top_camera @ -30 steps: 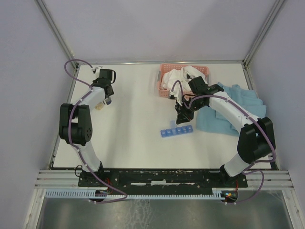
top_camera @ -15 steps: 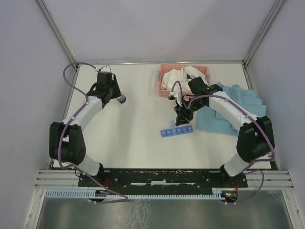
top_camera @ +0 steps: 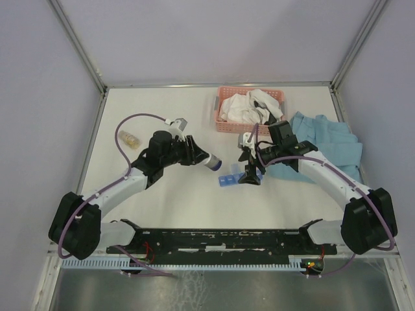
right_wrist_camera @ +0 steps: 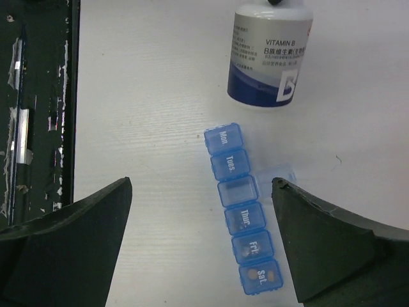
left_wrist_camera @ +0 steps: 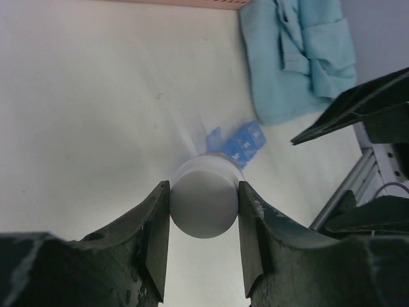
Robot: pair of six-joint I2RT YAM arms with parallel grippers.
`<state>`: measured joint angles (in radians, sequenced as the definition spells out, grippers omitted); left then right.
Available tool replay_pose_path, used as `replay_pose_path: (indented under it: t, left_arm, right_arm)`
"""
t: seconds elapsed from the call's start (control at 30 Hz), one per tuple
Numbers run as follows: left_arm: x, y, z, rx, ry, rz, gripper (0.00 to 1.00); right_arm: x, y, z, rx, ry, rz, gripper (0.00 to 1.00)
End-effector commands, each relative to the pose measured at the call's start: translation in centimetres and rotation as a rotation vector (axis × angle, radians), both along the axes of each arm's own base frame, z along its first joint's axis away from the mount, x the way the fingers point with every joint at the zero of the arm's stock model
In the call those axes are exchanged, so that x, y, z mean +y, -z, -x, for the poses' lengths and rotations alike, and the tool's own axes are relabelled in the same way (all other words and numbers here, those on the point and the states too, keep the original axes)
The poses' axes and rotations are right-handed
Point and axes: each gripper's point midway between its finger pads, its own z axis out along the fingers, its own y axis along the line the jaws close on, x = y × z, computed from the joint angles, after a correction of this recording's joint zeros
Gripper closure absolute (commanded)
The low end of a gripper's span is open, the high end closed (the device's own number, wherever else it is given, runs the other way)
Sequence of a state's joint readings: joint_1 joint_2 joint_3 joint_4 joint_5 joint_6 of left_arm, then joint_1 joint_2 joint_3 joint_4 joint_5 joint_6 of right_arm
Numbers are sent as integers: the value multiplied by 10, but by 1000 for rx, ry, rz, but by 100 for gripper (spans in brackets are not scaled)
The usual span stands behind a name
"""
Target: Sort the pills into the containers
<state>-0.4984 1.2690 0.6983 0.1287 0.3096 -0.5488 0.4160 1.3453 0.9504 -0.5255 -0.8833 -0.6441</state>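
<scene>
Looks partway: grips white, blue-banded vitamin bottle (right_wrist_camera: 270,57) in left gripper (left_wrist_camera: 204,192) near narrow blue translucent pill-organiser strip (right_wrist_camera: 241,211), holds right gripper (right_wrist_camera: 202,182) wide above its open, seemingly unfilled third compartment (right_wrist_camera: 238,192).

Organiser (left_wrist_camera: 248,141) partly behind bottle (left_wrist_camera: 203,203)

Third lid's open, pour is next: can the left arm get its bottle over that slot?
Probably, though it's tight. The bottle in the left claw is just past the organiser at its Mon end. The open right claw hangs above the open slot and may crowd it.
</scene>
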Motion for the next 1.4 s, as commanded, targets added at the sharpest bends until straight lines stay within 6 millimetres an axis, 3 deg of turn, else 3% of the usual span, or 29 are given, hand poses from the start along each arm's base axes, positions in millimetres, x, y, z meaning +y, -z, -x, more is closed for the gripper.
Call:
replay_pose_path:
  t: [0.0, 0.2, 0.3, 0.43, 0.8, 1.37]
  left_arm:
    - [-36, -64, 19, -125, 114, 237, 97]
    - [-54, -70, 36, -140, 128, 284, 97]
    - [-55, -70, 38, -147, 96, 292, 97]
    - [-53, -72, 41, -155, 69, 309, 97]
    - [-58, -86, 48, -185, 38, 360, 97]
    - [-71, -91, 55, -169, 64, 399, 97]
  right_arm:
    - [16, -26, -7, -215, -97, -144, 0]
    - [30, -38, 2, -222, -123, -173, 0]
    - [37, -39, -8, -250, -57, -141, 0]
    - [37, -41, -18, -257, 2, -123, 0]
    - [48, -36, -7, -196, -26, -126, 3]
    - [50, -43, -12, -200, 24, -128, 8]
